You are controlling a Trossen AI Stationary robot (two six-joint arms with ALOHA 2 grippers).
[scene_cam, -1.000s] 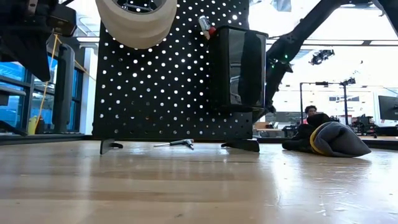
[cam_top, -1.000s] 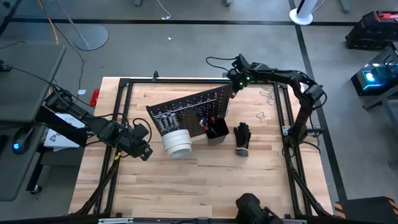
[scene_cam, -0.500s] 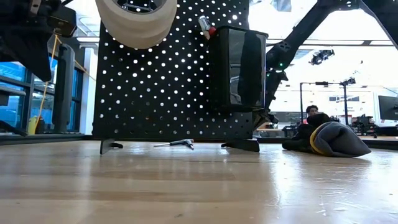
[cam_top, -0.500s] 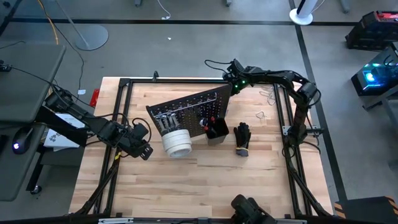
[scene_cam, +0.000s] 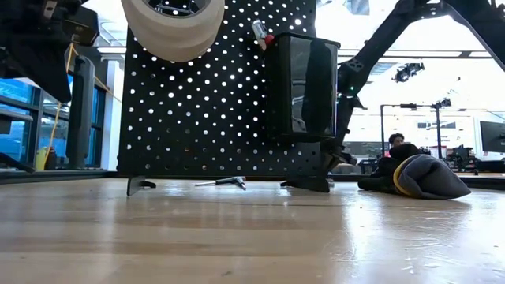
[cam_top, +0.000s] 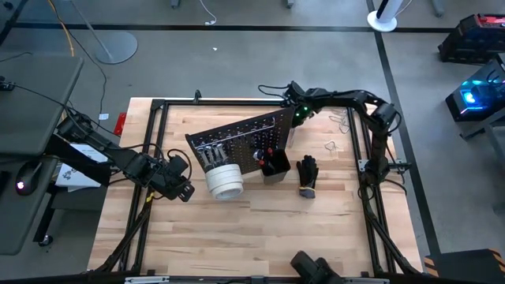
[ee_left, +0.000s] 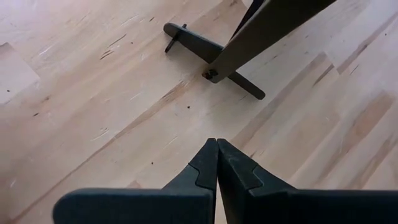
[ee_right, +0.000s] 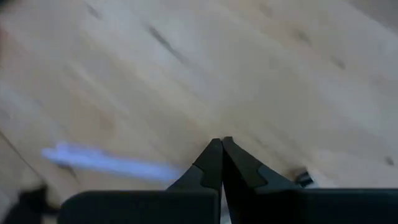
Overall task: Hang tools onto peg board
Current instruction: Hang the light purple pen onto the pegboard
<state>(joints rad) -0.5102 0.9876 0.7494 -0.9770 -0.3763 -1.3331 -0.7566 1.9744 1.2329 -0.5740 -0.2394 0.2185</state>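
The peg board [cam_top: 241, 140] stands upright on its feet mid-table. White tape rolls [scene_cam: 173, 22] and a black bin [scene_cam: 304, 85] hang on its near face, and silver tools [cam_top: 209, 154] hang beside the rolls. A black glove bundle [cam_top: 307, 175] lies on the table to the board's right. A silver tool [scene_cam: 225, 182] lies on the table behind the board. My right gripper [ee_right: 221, 140] is shut and empty, pointing down at the wood behind the board's right end [cam_top: 297, 110]. My left gripper [ee_left: 217, 142] is shut and empty, left of the board [cam_top: 181, 186].
The board's flat foot [ee_left: 211, 50] lies ahead of my left gripper. A blurred silver-blue streak [ee_right: 106, 160] shows on the wood under my right gripper. Loose wire hooks [cam_top: 331, 146] lie at the right. The black table frame [cam_top: 359, 134] borders the wood.
My right gripper has gone down behind the peg board, with its wrist rolling; it stays shut. Nothing else has moved except the black object at the table's near edge.
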